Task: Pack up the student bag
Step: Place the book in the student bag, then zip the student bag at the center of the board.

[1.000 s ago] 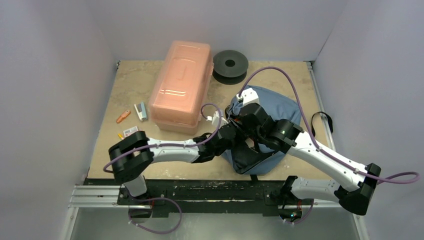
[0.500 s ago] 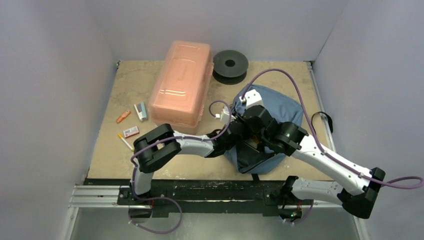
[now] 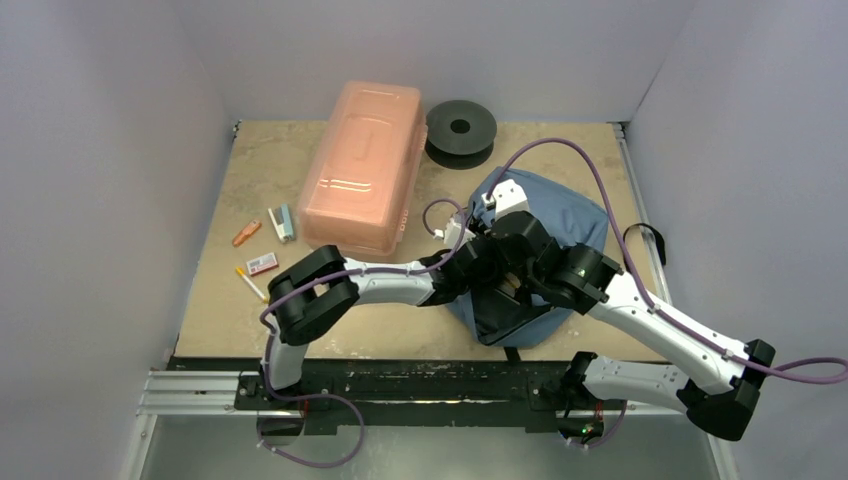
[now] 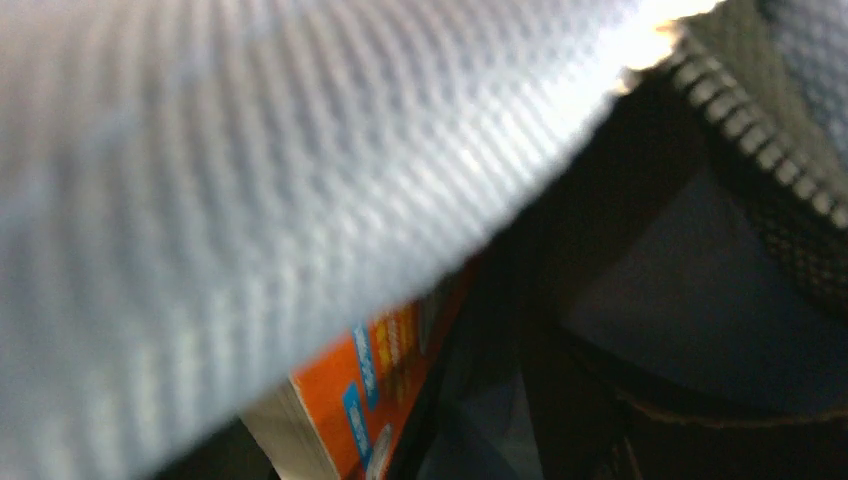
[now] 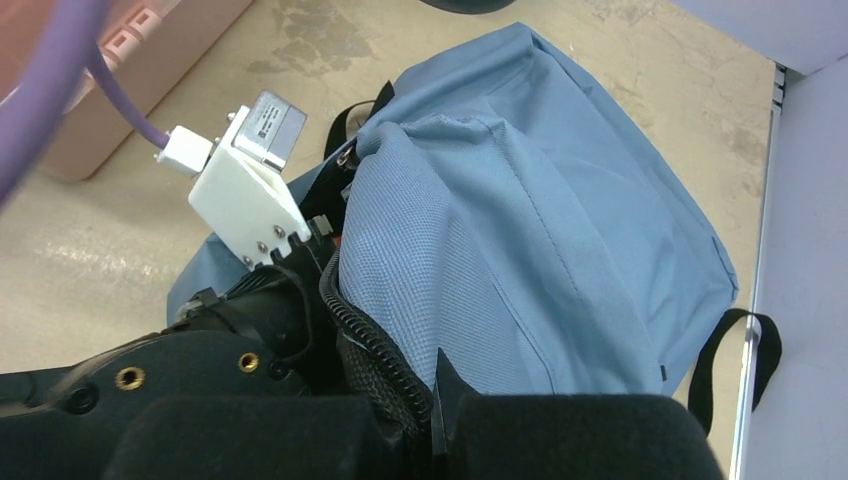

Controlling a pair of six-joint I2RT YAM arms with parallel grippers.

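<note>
The right fingers [image 5: 560, 440] are pressed together on the dark zipper edge of the soft blue-grey fabric student bag [image 3: 565, 215], which lies on the right half of the bench [image 3: 250, 180]. The left fingers are buried inside the bag, and their state cannot be told. The flap should be held high, so that the orange-covered book [image 4: 385, 385] is slid in deep without snagging.
</note>
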